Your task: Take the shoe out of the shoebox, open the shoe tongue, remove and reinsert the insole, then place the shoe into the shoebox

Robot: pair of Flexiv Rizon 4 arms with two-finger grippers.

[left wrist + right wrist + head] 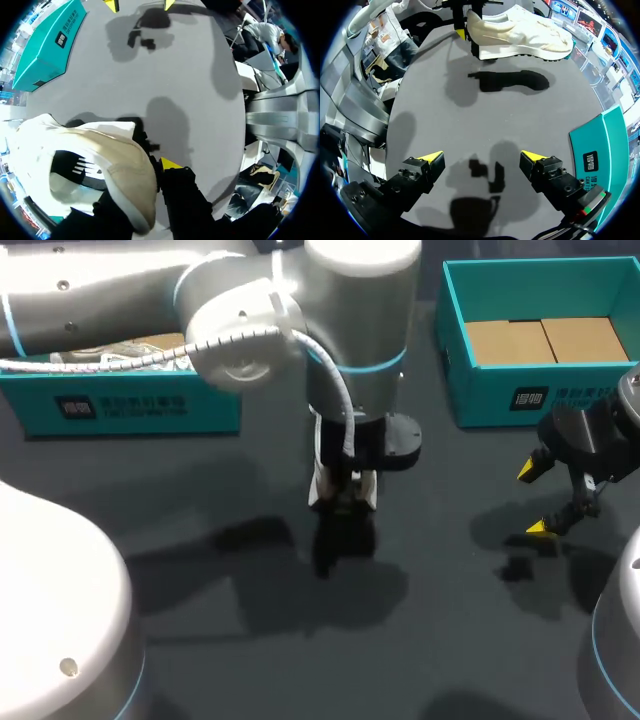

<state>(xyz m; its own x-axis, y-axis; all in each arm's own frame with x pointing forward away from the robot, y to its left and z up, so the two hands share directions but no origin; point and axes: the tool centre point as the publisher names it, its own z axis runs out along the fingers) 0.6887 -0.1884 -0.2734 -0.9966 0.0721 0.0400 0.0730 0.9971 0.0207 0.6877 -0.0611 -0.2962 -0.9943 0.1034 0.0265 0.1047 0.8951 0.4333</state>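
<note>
A white and cream shoe [520, 30] hangs above the dark table, with its shadow on the surface below. My left gripper [150, 175] is shut on the shoe's heel [125, 170]; one yellow fingertip [170, 164] shows outside the heel, the other is hidden by the shoe. In the head view my left arm covers most of the shoe [320, 488] at the table's middle, above the gripper [343, 495]. My right gripper [535, 500] stands open and holds nothing at the right, well apart from the shoe. Its fingers [432, 159] are spread wide over bare table.
An open teal shoebox [455, 330] with cardboard inside stands at the back right, close beside my right gripper [484, 160]. A second teal box [120, 405] stands at the back left, partly under my left arm. The dark tabletop [450, 620] lies between them.
</note>
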